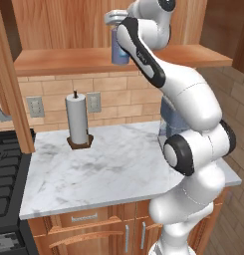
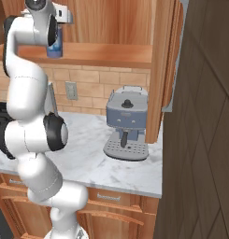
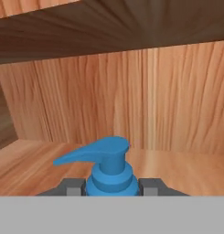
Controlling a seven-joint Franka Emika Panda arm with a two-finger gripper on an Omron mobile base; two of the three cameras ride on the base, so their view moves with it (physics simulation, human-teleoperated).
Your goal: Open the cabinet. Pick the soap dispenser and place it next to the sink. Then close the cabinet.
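The cabinet stands open, and its wooden shelf floor (image 1: 63, 61) (image 2: 111, 53) runs above the counter. The soap dispenser (image 1: 117, 52) (image 2: 54, 50), a lavender bottle, is upright at the shelf's front edge. Its blue pump top (image 3: 106, 167) shows in the hand view, between the two dark fingertips (image 3: 73, 186). My gripper (image 1: 117, 36) (image 2: 57, 33) (image 3: 112, 187) reaches in from the front and is shut on the bottle's neck. I cannot tell whether the base still touches the shelf. One open door (image 2: 168, 65) hangs at the right. The sink is out of view.
On the marble counter (image 1: 108, 169) a white paper towel roll (image 1: 77, 119) stands at the back left. A grey-blue coffee machine (image 2: 126, 123) (image 1: 169, 123) sits at the right. A black stove (image 1: 6, 169) borders the counter's left side. A dark tiled wall (image 2: 204, 140) rises at the right.
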